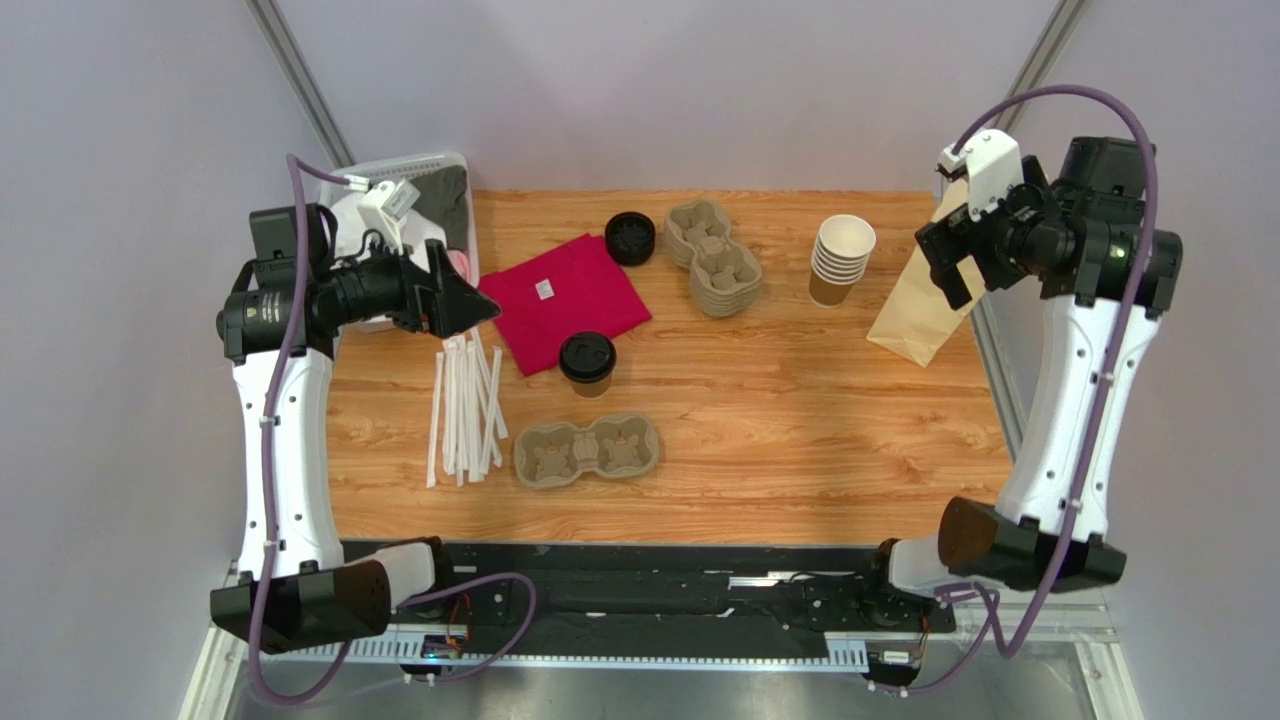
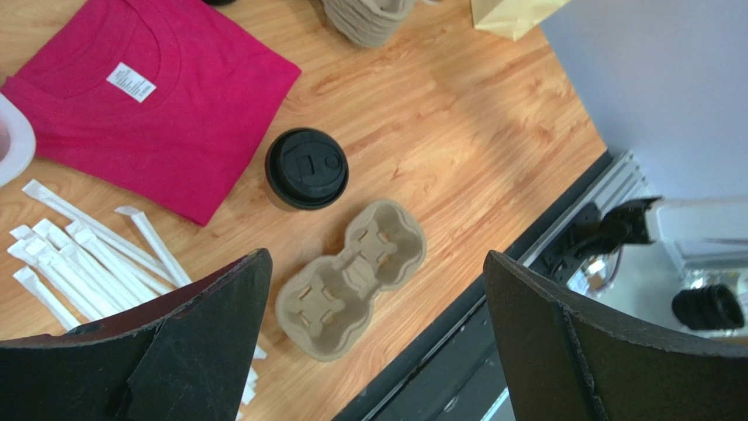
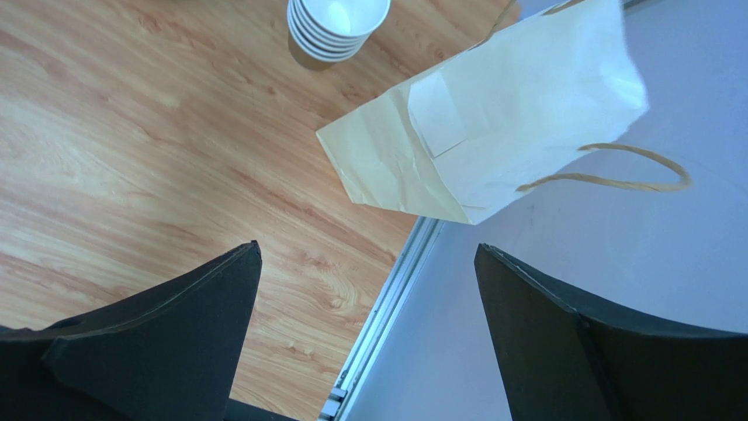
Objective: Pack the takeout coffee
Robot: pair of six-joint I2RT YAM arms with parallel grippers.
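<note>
The takeout coffee [image 1: 588, 360], a brown paper cup with a black lid, stands upright on the wood table just off the red cloth's near corner; it also shows in the left wrist view [image 2: 306, 168]. A single pulp cup carrier [image 1: 589, 449] lies empty in front of it, also seen in the left wrist view [image 2: 351, 277]. A tan paper bag [image 1: 927, 308] stands upright at the right edge, also in the right wrist view [image 3: 509, 123]. My left gripper [image 1: 473, 300] [image 2: 376, 256] is open and empty, held above the straws. My right gripper [image 1: 951, 267] [image 3: 367, 250] is open and empty above the bag.
A folded red cloth [image 1: 564, 300], several wrapped straws [image 1: 466, 405], a loose black lid [image 1: 630, 237], a stack of pulp carriers [image 1: 715, 258] and a stack of lidless cups [image 1: 843, 258] are on the table. A white bin [image 1: 451, 173] stands at the back left.
</note>
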